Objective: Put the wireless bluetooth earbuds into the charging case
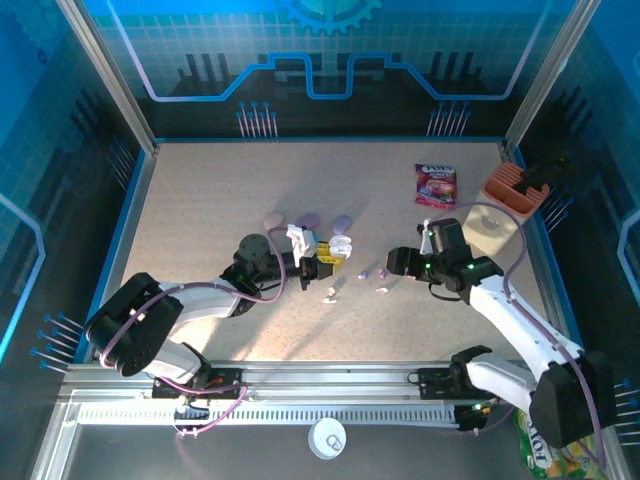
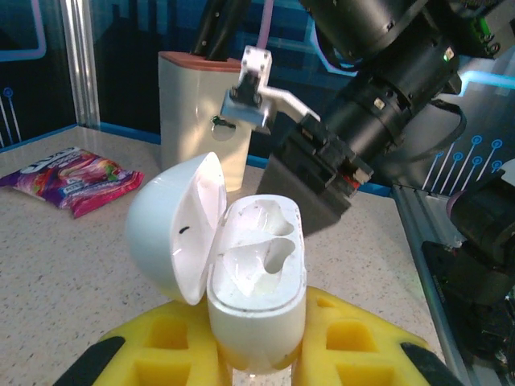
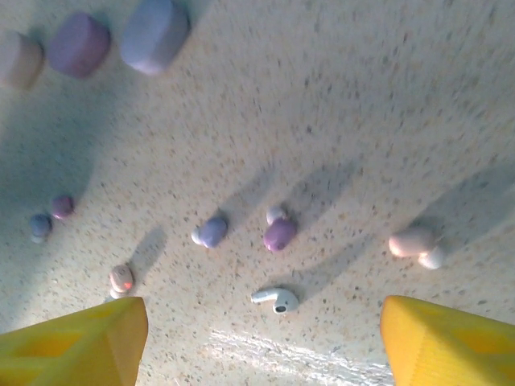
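The left gripper [image 2: 257, 354] is clamped on the white charging case [image 2: 257, 265], which is held upright between its yellow fingers [image 2: 161, 342] near the middle of the table, the lid [image 2: 173, 229] swung open and both sockets seen to be empty; the right gripper [image 3: 261, 326] is spread wide and holds nothing, hanging over the earbuds scattered on the speckled table [image 3: 386, 96]; nearest between its fingertips lies a white earbud [image 3: 276, 300] with a short stem, judged the likeliest match for the white case; it is expected to be very light, hard and smooth, so it may roll or squirt out from the pads if pinched off-centre; a hold across the rounded head is advised, the stem left free to be lowered into a socket; just beyond it a purple earbud [image 3: 280, 234] and a lilac earbud [image 3: 212, 232] are seen, near it but apart, with a pink earbud [image 3: 412, 241] to one side, and these could be swept aside by the wide fingers; larger pastel cases [image 3: 153, 32] lie farther off; a snack packet [image 2: 72, 177] and a beige container [image 2: 197, 104] stand well apart and are not judged to be obstacles.
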{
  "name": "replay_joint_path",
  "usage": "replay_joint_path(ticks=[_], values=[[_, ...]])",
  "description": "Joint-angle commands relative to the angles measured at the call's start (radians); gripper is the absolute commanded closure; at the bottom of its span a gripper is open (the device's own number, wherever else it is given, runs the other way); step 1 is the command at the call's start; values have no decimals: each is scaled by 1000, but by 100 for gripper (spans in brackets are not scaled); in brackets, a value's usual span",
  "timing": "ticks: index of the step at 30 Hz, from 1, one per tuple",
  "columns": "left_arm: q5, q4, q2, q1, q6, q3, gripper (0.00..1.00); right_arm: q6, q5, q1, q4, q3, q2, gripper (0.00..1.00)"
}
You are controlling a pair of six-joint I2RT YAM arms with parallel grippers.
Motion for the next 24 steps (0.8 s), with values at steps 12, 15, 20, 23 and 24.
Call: replay_joint_path(ticks=[12, 15, 20, 23, 24], values=[[28, 79, -63, 88, 26, -113, 91, 129, 55, 107, 125, 5, 284, 32], [31, 75, -69, 88, 35, -117, 91, 179, 66, 105, 105, -1, 308, 37], [39, 27, -73, 88, 57, -109, 90, 264, 47, 109, 139, -39, 317, 48], [39, 20, -69, 88, 63, -106, 90, 294, 24, 113, 163, -56, 316, 50], [40, 18, -70, 89, 64, -105, 90, 300, 20, 114, 166, -60, 318, 50]])
